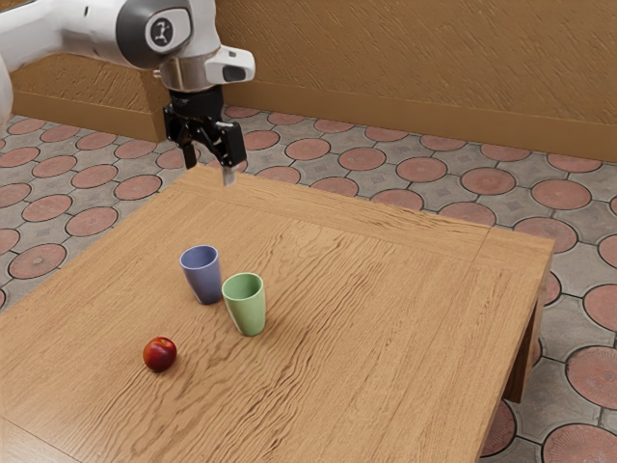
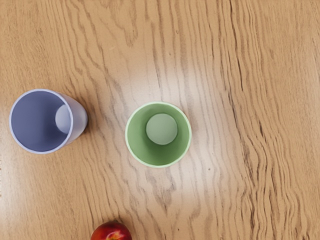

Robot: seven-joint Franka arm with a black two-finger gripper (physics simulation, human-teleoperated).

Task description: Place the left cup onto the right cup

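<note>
Blue cup (image 1: 201, 273): position? (K.)

Upright on the bench (image 1: 405, 318), mouth up, at the exterior view's left of the pair. Just beside it stands the green cup (image 1: 244, 304), also upright. The wrist view shows bare wood between the two, so they are not touching. (M.)

Progress on the stack? (K.)

None to log. The gripper (image 1: 207, 164) hangs high over the bench's far edge, well apart from both cups. Its fingers are spread with nothing between them. Left to do, as I judge it: descend to the blue cup, grip its wall, lift, carry it over the green cup and set it onto the green rim. All steps are open. (M.)

Anything else on the surface? (K.)

One red apple (image 1: 160, 354), near the cups on the camera's side and apart from both. It is probably clear of the carry path, since blue travels toward green and away from it. (M.)

Surface and room? (K.)

The bench is light wood, flat, with strong wavy grain. The wrist view shows a soft glare patch around the green cup. The floor (image 1: 424, 169) is round reddish tiles set in grey. A rough-textured brown wall (image 1: 434, 48) with a skirting board stands behind. (M.)
</note>
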